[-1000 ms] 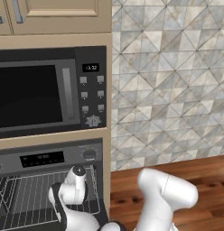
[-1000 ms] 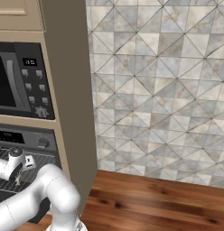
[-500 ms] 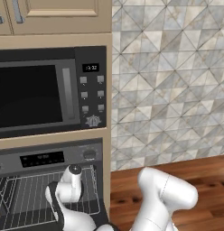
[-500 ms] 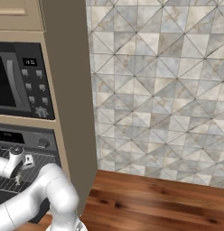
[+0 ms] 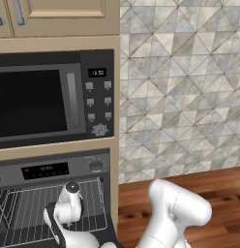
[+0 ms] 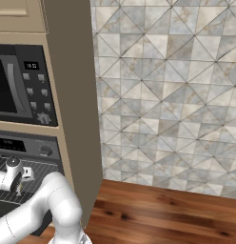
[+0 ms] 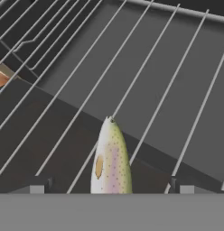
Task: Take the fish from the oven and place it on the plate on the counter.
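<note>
Looking from the left base, you see one oven [image 5: 54, 169], door down. Right base: arm reaching into it. Hand view: one fish [image 7: 111, 158] on the rack, pointing away lengthwise, between your gripper's [image 7: 111, 186] spread, empty fingers

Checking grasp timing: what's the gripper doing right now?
Gripper: open, holding nothing; its fingertips straddle the fish lying on the oven rack.
</note>
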